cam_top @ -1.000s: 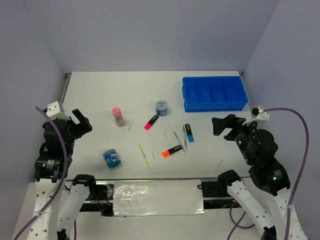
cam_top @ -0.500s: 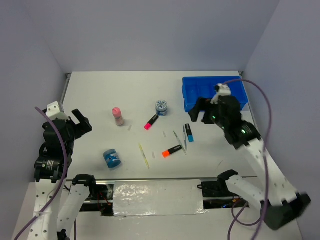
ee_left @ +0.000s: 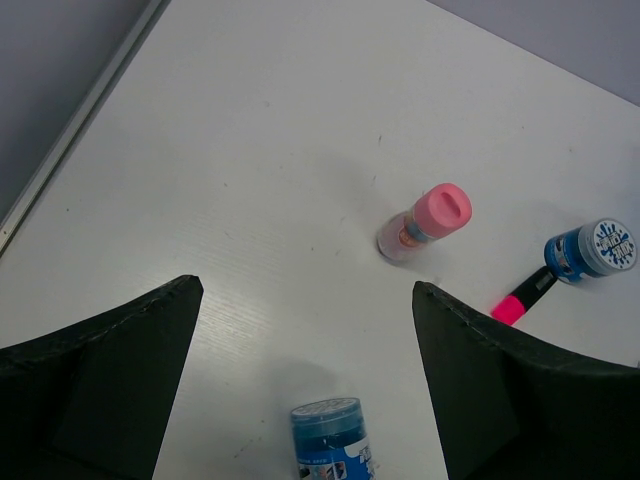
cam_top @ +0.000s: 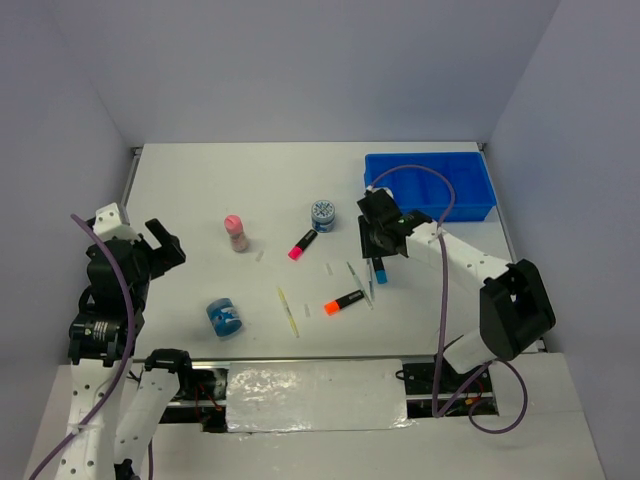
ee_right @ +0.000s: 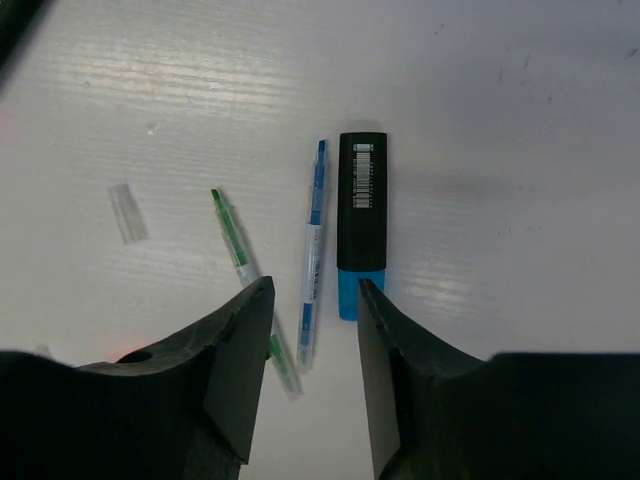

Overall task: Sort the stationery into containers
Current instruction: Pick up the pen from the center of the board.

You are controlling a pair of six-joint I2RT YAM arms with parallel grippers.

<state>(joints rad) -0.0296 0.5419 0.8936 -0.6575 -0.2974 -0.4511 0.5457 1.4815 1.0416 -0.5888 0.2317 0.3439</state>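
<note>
My right gripper (cam_top: 380, 243) (ee_right: 315, 290) hovers low over the table with its jaws partly apart and nothing gripped. Just ahead of its tips lie a thin blue pen (ee_right: 314, 240) and a black marker with a blue cap (ee_right: 361, 215) (cam_top: 379, 270); a green pen (ee_right: 235, 240) lies to their left. The pink-capped marker (cam_top: 301, 245), orange-capped marker (cam_top: 343, 302), pale stick (cam_top: 288, 312), two blue jars (cam_top: 323, 214) (cam_top: 223, 317) and pink-capped bottle (cam_top: 235, 232) rest on the table. The blue tray (cam_top: 430, 214) stands at the back right. My left gripper (cam_top: 165, 245) (ee_left: 307, 290) is wide open high over the table's left side.
A small clear cap piece (ee_right: 126, 212) lies left of the green pen. In the left wrist view the pink-capped bottle (ee_left: 425, 220) stands upright, with the far jar (ee_left: 595, 250) and pink marker (ee_left: 520, 300) to its right. The table's raised left edge (ee_left: 70, 150) runs nearby.
My right arm has swung from beside the tray leftward and down over the blue-capped marker, and its jaws have narrowed. The left arm has not moved.
</note>
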